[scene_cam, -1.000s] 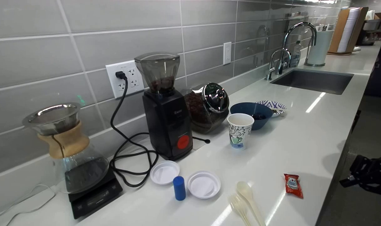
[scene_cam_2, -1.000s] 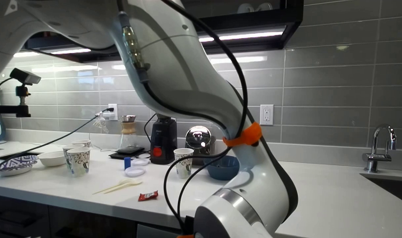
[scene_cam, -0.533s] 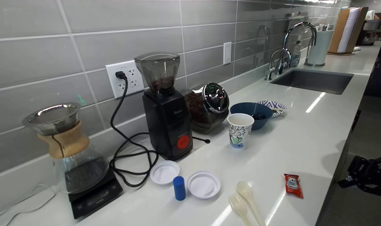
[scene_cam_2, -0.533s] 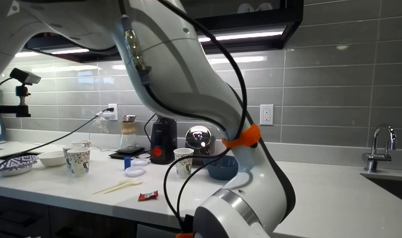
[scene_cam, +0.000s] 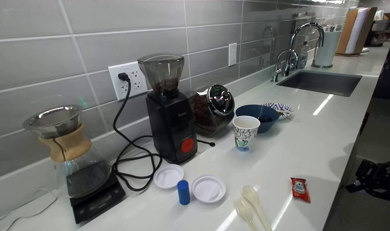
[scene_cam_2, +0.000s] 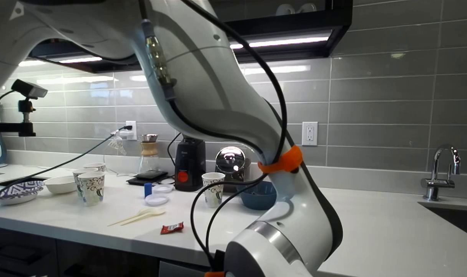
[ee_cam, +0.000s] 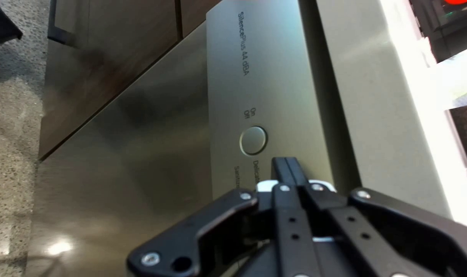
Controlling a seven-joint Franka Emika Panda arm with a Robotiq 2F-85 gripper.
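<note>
My gripper (ee_cam: pixel 290 169) is shut with its two black fingertips pressed together and nothing between them. In the wrist view it is nearest a silver dishwasher control panel (ee_cam: pixel 271 84) with printed words. The tips lie just beside a round button (ee_cam: pixel 253 140), close to the "Delicate" label. I cannot tell whether they touch the panel. In an exterior view the black gripper (scene_cam: pixel 352 186) is at the right edge, below and in front of the counter. In an exterior view a corner of the grey panel (scene_cam_2: pixel 181 269) shows under the counter edge, while the gripper is out of view.
The white counter (scene_cam: pixel 310 144) overhangs the panel. On it are a red packet (scene_cam: pixel 300 190), plastic cutlery (scene_cam: pixel 254 202), a blue cylinder (scene_cam: pixel 183 192), white lids (scene_cam: pixel 208 188), a paper cup (scene_cam: pixel 245 134), a blue bowl (scene_cam: pixel 259 117) and a black grinder (scene_cam: pixel 172 128).
The gripper has shifted slightly left in an exterior view, and the arm has moved slightly. Over the last half second almost nothing moves. The objects on the counter stay put.
</note>
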